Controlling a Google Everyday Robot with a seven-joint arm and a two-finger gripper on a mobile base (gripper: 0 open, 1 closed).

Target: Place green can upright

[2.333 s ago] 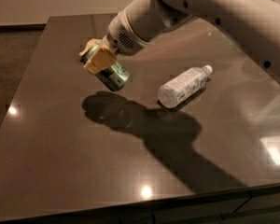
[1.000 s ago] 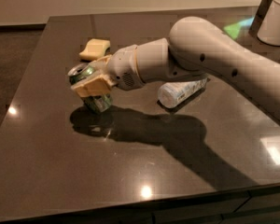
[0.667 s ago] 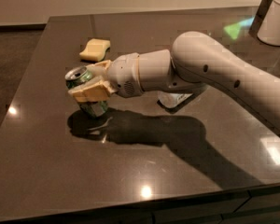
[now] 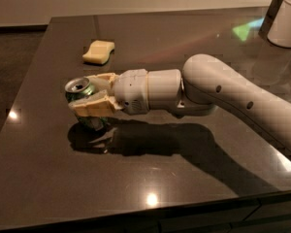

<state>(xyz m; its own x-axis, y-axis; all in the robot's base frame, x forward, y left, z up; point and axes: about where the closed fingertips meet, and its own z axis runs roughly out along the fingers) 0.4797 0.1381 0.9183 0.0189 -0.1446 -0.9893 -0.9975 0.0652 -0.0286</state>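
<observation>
The green can (image 4: 82, 93) is held nearly upright just above the dark table (image 4: 150, 178), left of centre, its silver pull-tab top facing up. Its dark green body shows below the fingers, with its base just above the surface. My gripper (image 4: 89, 95) reaches in from the right, level with the table, and its tan fingers (image 4: 94, 106) are shut on the can from both sides. The white arm (image 4: 223, 96) stretches back to the right edge.
A pale yellow sponge (image 4: 99, 51) lies behind the can toward the table's far left. A white container (image 4: 286, 18) stands at the far right corner. The clear bottle is hidden behind the arm. The table's left and front edges are close.
The gripper has carried the can down and leftward to just above the table and turned it upright. The arm now lies low and covers the bottle.
</observation>
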